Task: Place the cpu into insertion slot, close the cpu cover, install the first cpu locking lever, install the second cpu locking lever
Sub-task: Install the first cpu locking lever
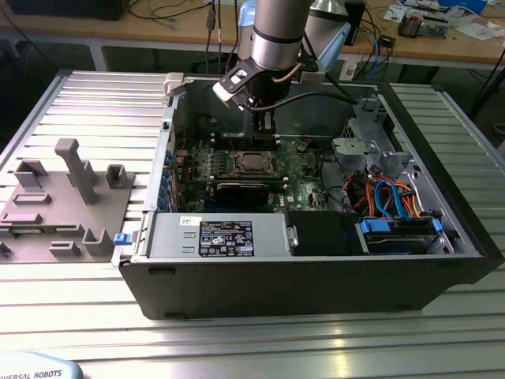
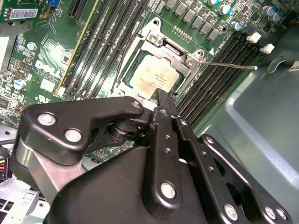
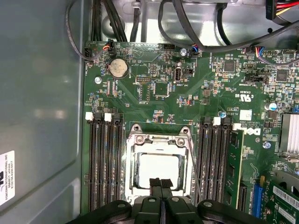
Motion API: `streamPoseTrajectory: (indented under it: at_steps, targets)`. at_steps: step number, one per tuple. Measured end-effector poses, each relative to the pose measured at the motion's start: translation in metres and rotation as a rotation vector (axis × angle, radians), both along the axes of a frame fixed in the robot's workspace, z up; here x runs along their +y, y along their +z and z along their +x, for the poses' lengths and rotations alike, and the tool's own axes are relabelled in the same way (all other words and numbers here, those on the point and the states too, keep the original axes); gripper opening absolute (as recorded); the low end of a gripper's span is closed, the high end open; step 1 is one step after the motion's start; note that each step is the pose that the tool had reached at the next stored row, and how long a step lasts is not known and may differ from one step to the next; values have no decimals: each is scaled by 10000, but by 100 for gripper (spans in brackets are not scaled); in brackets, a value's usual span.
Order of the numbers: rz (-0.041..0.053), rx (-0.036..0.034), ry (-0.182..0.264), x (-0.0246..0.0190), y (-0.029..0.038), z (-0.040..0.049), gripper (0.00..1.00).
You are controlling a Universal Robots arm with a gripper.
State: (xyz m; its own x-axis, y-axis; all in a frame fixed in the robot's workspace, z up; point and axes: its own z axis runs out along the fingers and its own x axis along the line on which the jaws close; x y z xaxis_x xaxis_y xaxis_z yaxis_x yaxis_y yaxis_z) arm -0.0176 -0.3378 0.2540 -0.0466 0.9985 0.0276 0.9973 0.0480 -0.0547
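Chip (image 3: pixel 159 167) seated in socket (image 3: pixel 134 175); cover (image 3: pixel 159 140) down over it. You have a lever (image 2: pixel 231 66) beside the socket, apparently unlatched. Gripper (image 3: pixel 161 183) pinched together, empty, above the socket's edge.

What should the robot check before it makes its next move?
1. The cpu lies flat in the insertion slot: ok.
2. The cpu cover is folded down around the cpu: ok, as far as both wrist views show.
3. One locking lever is hooked down: not ok, it sticks out loose beside the slot.
4. The other locking lever is hooked: cannot tell.
5. The gripper is empty, shut, just above the slot's edge: ok.
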Motion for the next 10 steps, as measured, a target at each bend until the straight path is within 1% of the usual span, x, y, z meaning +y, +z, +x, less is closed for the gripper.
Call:
streamPoseTrajectory:
  at_steps: [2, 4, 6, 7, 10]
  targets:
    - [-1, 0, 63, 0, 0, 0, 11]
    - [0, 0, 229, -1, 0, 0, 11]
    - [0, 0, 525, 0, 0, 0, 11]
    - [0, 0, 769, 0, 0, 0, 11]
    - [0, 0, 1181, 0, 0, 0, 11]
